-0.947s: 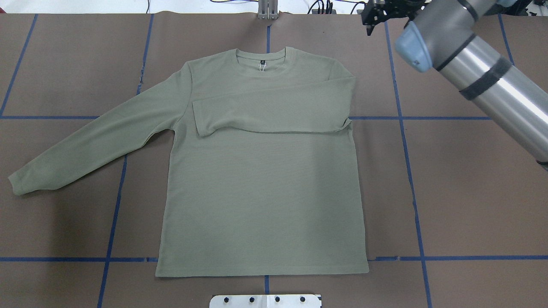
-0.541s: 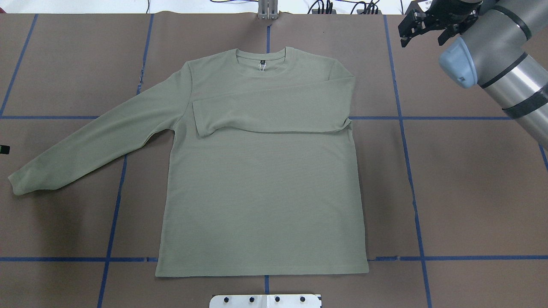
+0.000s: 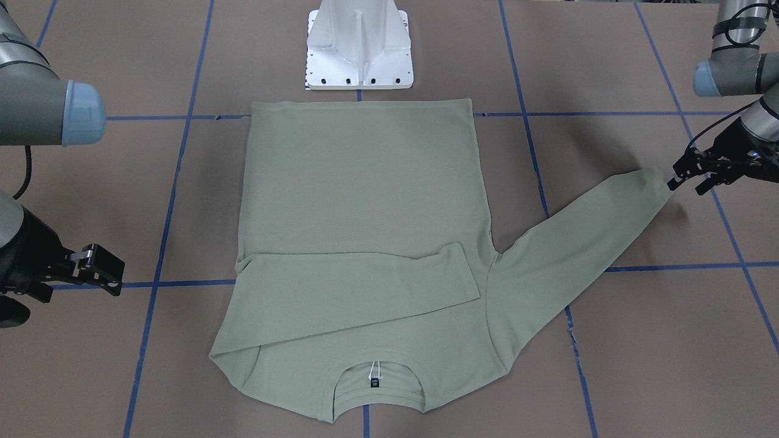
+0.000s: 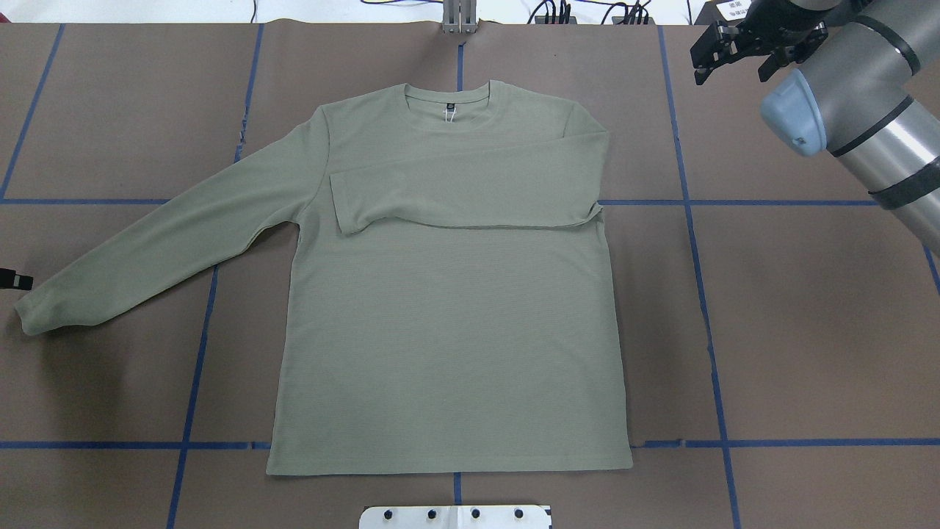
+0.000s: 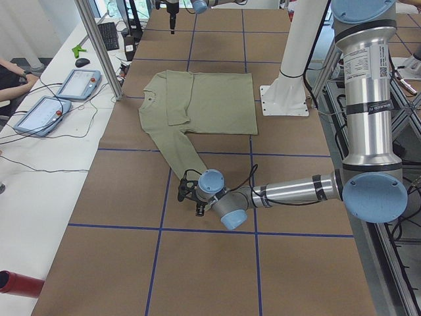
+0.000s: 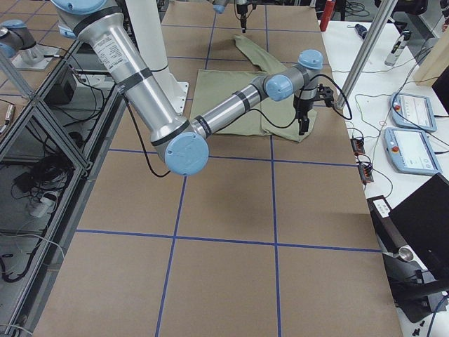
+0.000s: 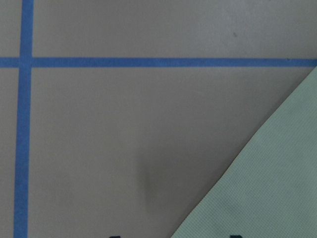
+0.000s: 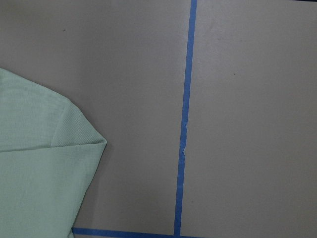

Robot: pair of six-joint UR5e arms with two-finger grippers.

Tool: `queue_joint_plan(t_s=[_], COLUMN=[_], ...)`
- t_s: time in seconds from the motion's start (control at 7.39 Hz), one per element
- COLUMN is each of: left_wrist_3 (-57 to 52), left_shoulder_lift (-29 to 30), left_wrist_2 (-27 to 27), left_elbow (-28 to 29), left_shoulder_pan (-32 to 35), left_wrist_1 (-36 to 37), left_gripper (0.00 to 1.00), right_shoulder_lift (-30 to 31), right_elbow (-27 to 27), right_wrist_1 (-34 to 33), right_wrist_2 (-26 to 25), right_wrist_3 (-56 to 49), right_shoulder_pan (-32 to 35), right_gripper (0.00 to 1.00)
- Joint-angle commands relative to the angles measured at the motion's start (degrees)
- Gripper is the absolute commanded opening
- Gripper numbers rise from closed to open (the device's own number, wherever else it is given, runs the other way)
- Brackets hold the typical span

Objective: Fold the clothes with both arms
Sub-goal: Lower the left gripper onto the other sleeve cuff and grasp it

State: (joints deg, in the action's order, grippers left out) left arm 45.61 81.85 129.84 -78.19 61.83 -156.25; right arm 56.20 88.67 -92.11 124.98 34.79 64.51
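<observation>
Left gripper (image 3: pixel 686 181), jaws apart, has edged in beside the outstretched sleeve's cuff (image 3: pixel 654 182); right gripper (image 4: pixel 729 72), jaws wide, shifted sideways; shirt (image 4: pixel 448 330) unmoved.

Left gripper (image 4: pixel 13 281) cut off at overhead's left edge — neck tag (image 4: pixel 449 109) print too small.

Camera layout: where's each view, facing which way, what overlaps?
Overhead: from behind, down on shirt; right arm shows.
Front-facing: opposite, facing pedestal; left gripper, right gripper show.
Exterior left: table end; left arm near.
Exterior right: other end; right arm near.
Left wrist: down on sleeve.
Right wrist: down on shoulder fold; no arm.
Shared: shirt in all.
</observation>
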Motion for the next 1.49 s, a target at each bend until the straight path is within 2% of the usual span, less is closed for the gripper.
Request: queue_joint_plan(t_s=[0.0, 0.27, 1.22, 1.35], left_wrist_3=[0.4, 0.5, 0.6, 0.6], left_shoulder_lift=[0.0, 0.1, 0.2, 0.2], left_wrist_2=[0.1, 0.2, 0.9, 0.9], left_elbow=[3.2, 3.2, 3.1, 3.1], left_shoulder_pan=[-1.5, -1.5, -2.3, -2.4], left_wrist_1=[-4.6, -4.6, -4.8, -4.8], left_gripper=[0.76, 0.71, 0.68, 0.64], right_shoulder_lift=[0.5, 0.5, 0.6, 0.6], right_elbow=[0.0, 0.1, 0.1, 0.0], right_wrist_1=[0.0, 0.1, 0.1, 0.1], right_wrist_2=[-0.2, -0.3, -0.4, -0.4], right_wrist_3=[-0.1, -0.1, 0.0, 0.0], right_shoulder_pan=[0.0, 0.0, 0.0, 0.0], right_gripper=[1.0, 1.0, 1.0, 1.0])
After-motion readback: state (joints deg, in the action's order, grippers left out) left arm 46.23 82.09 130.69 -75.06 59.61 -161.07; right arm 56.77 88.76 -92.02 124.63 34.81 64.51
